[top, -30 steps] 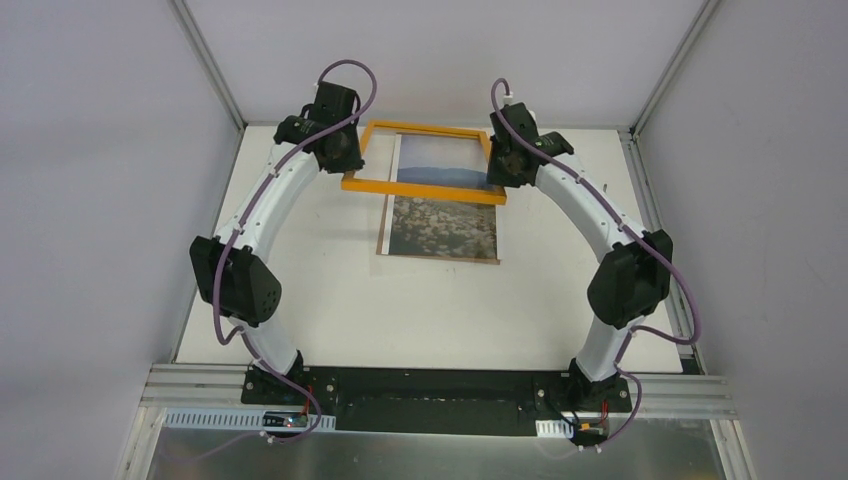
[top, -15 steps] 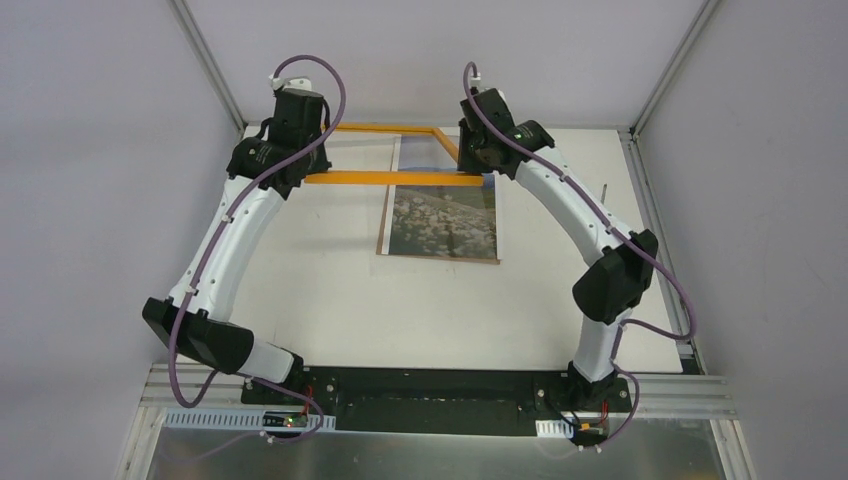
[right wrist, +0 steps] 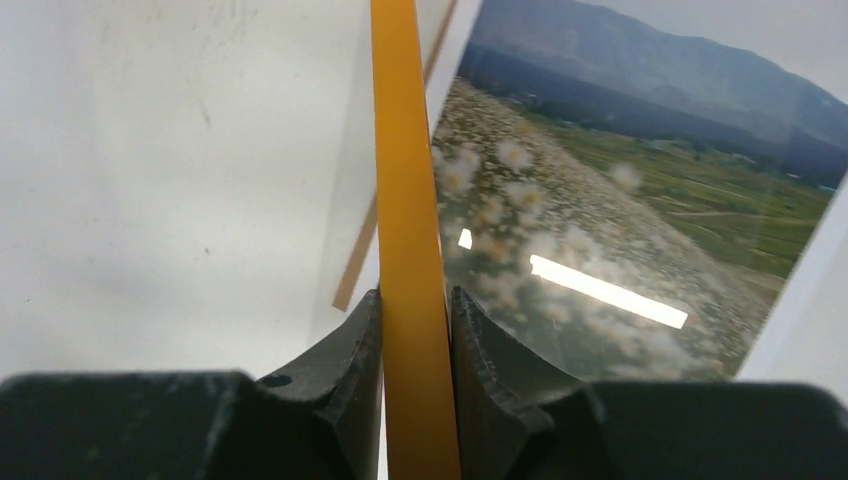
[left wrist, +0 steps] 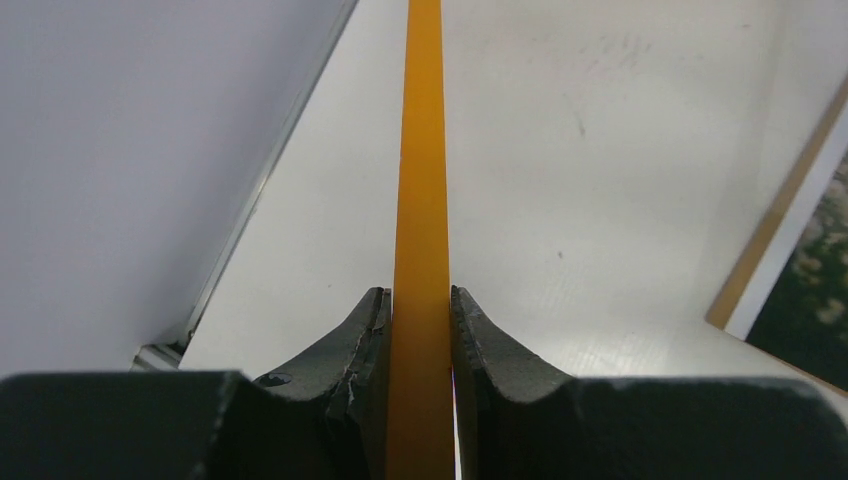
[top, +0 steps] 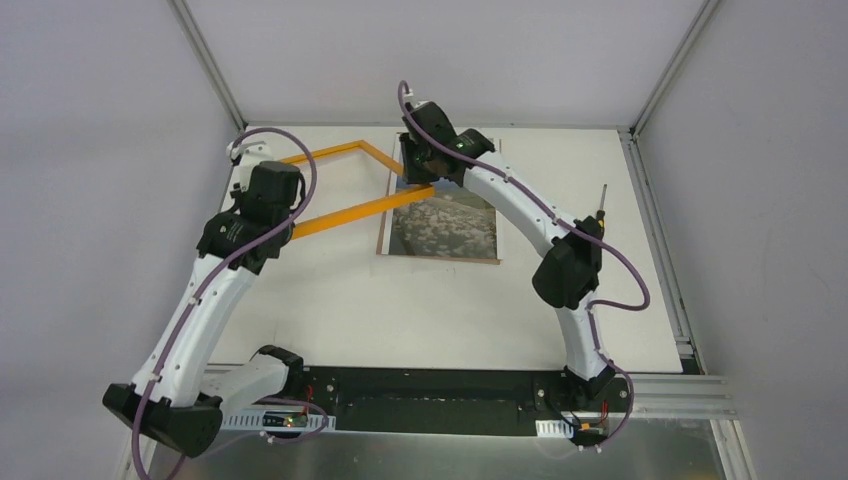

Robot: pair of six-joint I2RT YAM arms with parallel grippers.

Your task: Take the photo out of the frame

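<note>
The frame (top: 345, 212) is an empty orange rectangle held up off the table, tilted, left of the photo. My left gripper (top: 287, 226) is shut on its near-left end, and my right gripper (top: 427, 183) is shut on its right end. In the left wrist view the orange bar (left wrist: 422, 150) runs straight up between the jaws of the gripper (left wrist: 420, 296). The right wrist view shows the same grip (right wrist: 415, 296) on the bar (right wrist: 400, 150). The photo (top: 440, 222) lies flat on the table, face up; its meadow and hills (right wrist: 620, 230) show under the right gripper.
A thin brown board edge (right wrist: 355, 268) sticks out under the photo's side, also seen in the left wrist view (left wrist: 770, 228). The white table (top: 420, 310) is walled by grey panels with metal rails (top: 655, 220) along its sides.
Both arms have carried the frame left and toward me, turning it askew. It no longer spans the photo, which has stayed in place on the table.
</note>
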